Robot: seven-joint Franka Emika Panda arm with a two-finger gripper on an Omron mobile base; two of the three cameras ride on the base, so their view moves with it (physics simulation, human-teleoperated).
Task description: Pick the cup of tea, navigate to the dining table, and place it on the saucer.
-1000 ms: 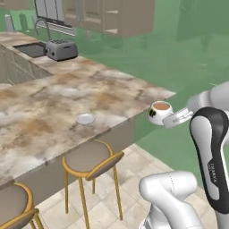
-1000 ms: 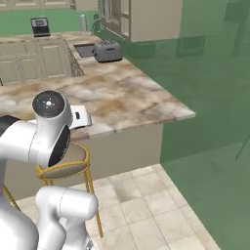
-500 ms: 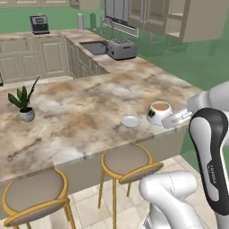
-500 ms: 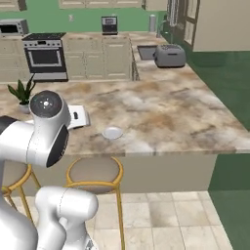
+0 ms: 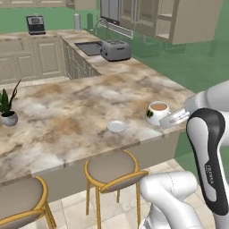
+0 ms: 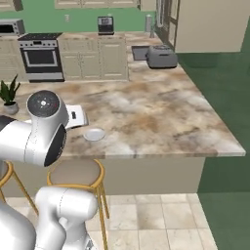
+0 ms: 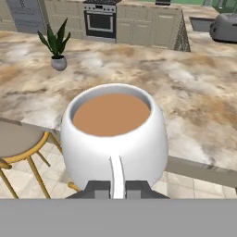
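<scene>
While upright, cup of tea (image 5: 157, 112) sits in claw (image 5: 172, 119).

Toaster (image 5: 115, 49), potted plant (image 5: 6, 108), stools (image 5: 110, 167), perhaps a microwave (image 6: 11, 27).

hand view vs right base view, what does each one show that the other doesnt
Hand view alone: the cup of tea close up, brown tea inside, its handle clamped by the gripper. Right base view alone: the saucer bare near the table's front edge. Both share the dining table, the potted plant, the toaster and the oven.
</scene>
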